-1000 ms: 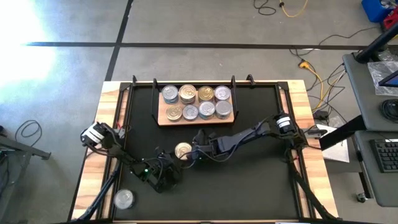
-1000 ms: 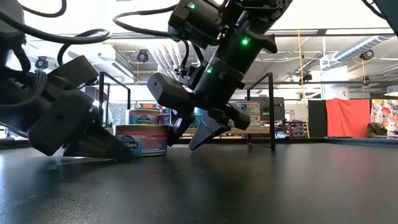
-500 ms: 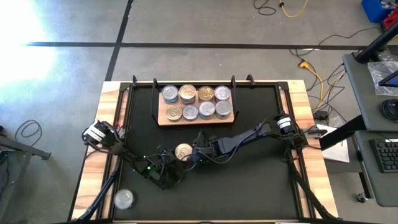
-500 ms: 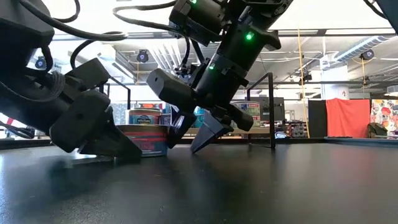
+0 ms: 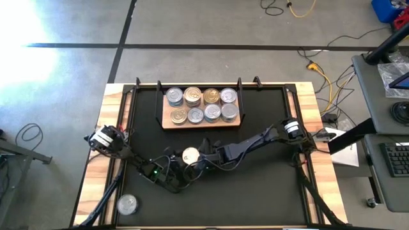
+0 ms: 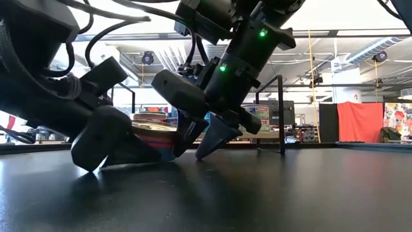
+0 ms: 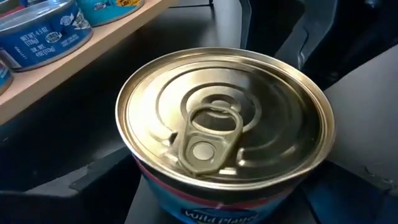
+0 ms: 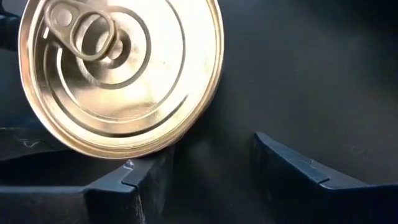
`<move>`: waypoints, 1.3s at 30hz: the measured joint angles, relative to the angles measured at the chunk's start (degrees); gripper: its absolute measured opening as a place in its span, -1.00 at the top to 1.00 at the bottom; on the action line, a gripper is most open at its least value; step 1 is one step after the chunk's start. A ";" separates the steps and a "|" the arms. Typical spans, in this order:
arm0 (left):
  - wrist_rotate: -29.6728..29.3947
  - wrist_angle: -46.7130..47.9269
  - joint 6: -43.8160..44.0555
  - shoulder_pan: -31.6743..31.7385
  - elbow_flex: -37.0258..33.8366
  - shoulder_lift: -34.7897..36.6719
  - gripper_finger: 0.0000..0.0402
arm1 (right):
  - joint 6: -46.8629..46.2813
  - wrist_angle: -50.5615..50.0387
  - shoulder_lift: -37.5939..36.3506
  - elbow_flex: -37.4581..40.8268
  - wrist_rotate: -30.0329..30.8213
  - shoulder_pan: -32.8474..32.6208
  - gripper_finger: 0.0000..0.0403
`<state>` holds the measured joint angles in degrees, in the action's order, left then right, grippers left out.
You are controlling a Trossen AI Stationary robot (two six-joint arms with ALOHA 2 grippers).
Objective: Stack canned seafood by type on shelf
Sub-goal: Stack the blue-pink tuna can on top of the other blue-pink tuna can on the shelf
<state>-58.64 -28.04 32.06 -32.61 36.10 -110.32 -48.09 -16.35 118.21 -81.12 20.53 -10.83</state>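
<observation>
A gold-lidded can [image 5: 190, 155] with a red and blue label sits mid-table, tipped, as the low view [image 6: 154, 132] shows. My left gripper [image 5: 181, 167] reaches it from the near left, open, with the can [image 7: 224, 130] between its fingers. My right gripper [image 5: 203, 160] slants down from the right, open, just beside the can [image 8: 118, 68]. The shelf [image 5: 167, 122], a light-wood board at the far middle, carries several cans [image 5: 201, 105] standing in two rows. My left gripper takes the can low on its side wall [image 7: 155, 186], one finger [image 7: 87, 180] on each side, coming nearly level from the near left. The can leans with its lid tilted. The finger in front hides its base, so I cannot tell which finger touches. My right gripper comes slanting down from the table's right. The tip of one finger [image 8: 130, 180] lies at the can's lid rim [image 8: 134, 158]. The other finger [image 8: 292, 174] stands free over the bare table. Nothing is between the two fingers.
A silver-lidded can [image 5: 128, 204] stands alone at the table's near left corner. Black wire posts [image 5: 158, 96] rise at both ends of the shelf. The dark tabletop [image 5: 255, 191] to the near right is bare.
My left gripper has moved toward the table's right, closer around the can, and has rolled at the wrist. The can, standing flat a second ago, now leans with its lid tilted and has shifted slightly to the right.
</observation>
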 joint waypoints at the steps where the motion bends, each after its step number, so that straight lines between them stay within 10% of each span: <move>1: 0.05 -0.05 0.01 0.03 0.08 0.00 -0.89 | 0.37 -0.21 0.00 -0.12 -0.24 0.00 -0.07; 22: -4.04 0.21 18.73 -0.92 5.64 -8.22 -0.83 | -7.32 -12.41 -4.53 -1.00 -2.56 -3.09 -0.36; 39: -3.70 67.46 55.59 -1.22 20.53 9.85 -0.82 | 15.60 -9.62 -21.39 -0.99 -3.04 -3.76 -0.36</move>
<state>-62.34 39.43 87.65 -33.82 56.63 -100.47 -32.49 -25.97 96.82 -82.11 17.49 -14.59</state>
